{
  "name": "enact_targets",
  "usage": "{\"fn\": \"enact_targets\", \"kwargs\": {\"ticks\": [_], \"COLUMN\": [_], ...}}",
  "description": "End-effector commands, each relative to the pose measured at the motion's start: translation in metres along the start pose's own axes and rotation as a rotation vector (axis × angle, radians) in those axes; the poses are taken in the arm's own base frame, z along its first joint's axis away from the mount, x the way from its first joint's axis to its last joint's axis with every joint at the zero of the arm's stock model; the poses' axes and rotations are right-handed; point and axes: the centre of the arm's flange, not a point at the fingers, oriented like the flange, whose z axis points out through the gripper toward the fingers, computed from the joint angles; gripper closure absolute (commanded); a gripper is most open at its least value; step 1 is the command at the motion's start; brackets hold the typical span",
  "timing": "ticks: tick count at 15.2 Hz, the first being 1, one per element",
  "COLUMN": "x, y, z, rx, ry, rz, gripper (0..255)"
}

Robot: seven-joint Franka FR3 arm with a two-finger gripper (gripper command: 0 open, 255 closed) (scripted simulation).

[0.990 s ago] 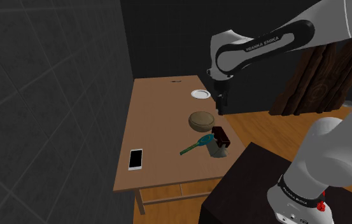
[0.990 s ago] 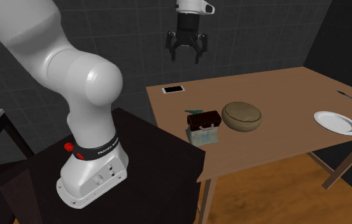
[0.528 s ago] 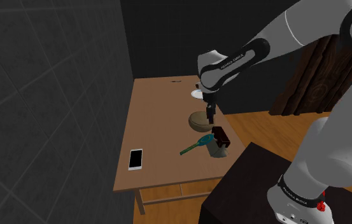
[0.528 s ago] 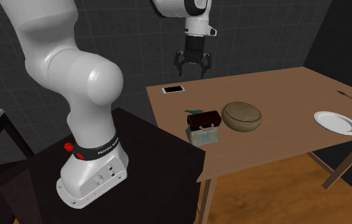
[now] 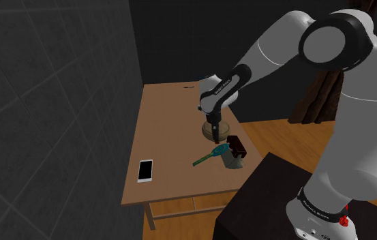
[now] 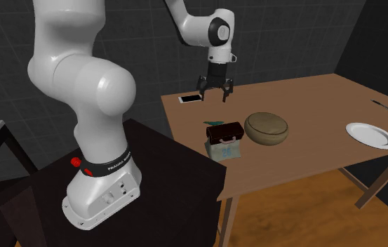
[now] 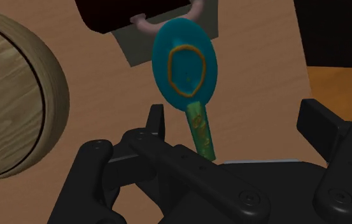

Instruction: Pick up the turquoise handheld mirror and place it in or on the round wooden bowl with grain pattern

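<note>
The turquoise handheld mirror (image 7: 185, 67) lies flat on the wooden table (image 5: 166, 129), its oval head touching a dark handbag (image 7: 136, 13). My gripper (image 7: 235, 121) hangs open above it. The mirror's handle (image 7: 200, 130) lies below the gap between the fingers, nearer one fingertip (image 7: 155, 121), and nothing touches it. The round wooden bowl (image 7: 9, 108) stands right beside the mirror. In the shoulder view the gripper (image 5: 216, 131) hangs in front of the bowl (image 5: 225, 128), with the mirror (image 5: 210, 154) just below it. In the second exterior view the gripper (image 6: 215, 92) hovers over the mirror (image 6: 215, 121), beyond the bowl (image 6: 266, 128).
The dark handbag on a grey base (image 6: 224, 139) sits at the table's near edge by the stand. A white phone (image 5: 145, 170) lies towards the shoulder view's left. A white plate (image 6: 371, 135) and a dark pen (image 6: 382, 105) lie at the far end.
The arm has swung down and out from high above the table's near edge. The gripper now hangs low over the mirror and is open as before. Nothing on the table moved.
</note>
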Motion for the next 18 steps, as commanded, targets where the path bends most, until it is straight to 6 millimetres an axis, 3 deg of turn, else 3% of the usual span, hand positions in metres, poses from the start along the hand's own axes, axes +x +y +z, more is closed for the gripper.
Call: {"fn": "enact_targets", "kwargs": {"ticks": [1,7,15,18], "x": [0.017,0.069,0.071,0.071], "y": [0.003,0.014,0.014,0.014], "z": [0.021,0.083,0.126,0.126], "rx": [0.002,0.007,0.007,0.007], "ry": [-0.007,-0.03,-0.031,-0.031], "rz": [-0.046,-0.178,-0.185,-0.185], "gripper": [0,0,0,0]}}
